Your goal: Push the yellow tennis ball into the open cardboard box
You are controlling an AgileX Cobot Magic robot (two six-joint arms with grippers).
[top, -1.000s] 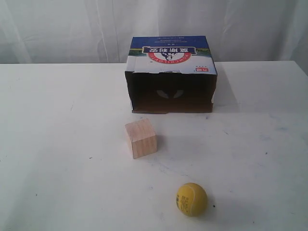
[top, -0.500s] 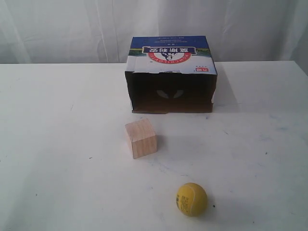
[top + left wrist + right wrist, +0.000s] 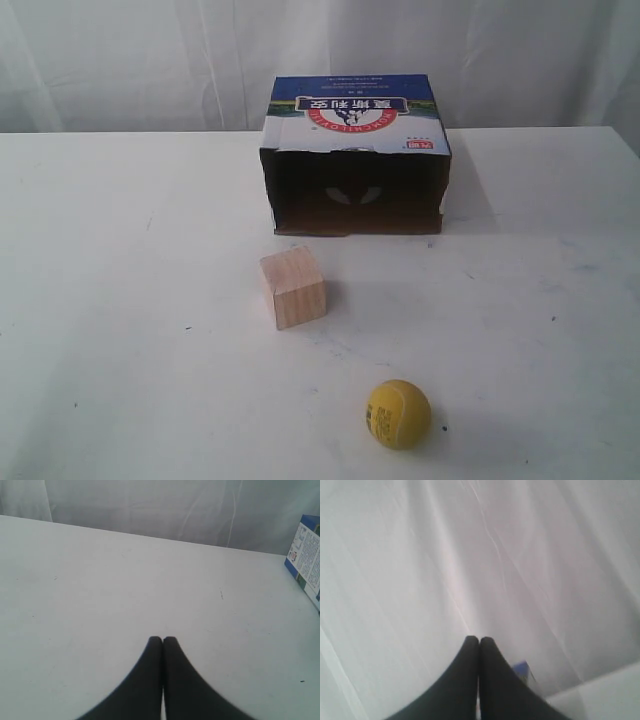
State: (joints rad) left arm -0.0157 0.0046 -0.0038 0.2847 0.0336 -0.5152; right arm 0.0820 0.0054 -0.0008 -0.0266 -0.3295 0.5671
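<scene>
Right now my left claw [image 3: 162,639] has its two dark fingers pressed together, holding nothing, over the bare white table [image 3: 100,580]. Well ahead of it and off to one side shows a blue-and-white printed side of the open cardboard box [image 3: 306,555]. My right claw [image 3: 479,639] is likewise closed tight and empty, aimed at a white curtain [image 3: 470,555]. The yellow tennis ball [image 3: 398,413] sits on the table well apart from both claws, touched by neither. A pale wooden cube [image 3: 293,288] stands roughly between ball and box, apart from each. The box's dark open mouth faces ball and cube.
</scene>
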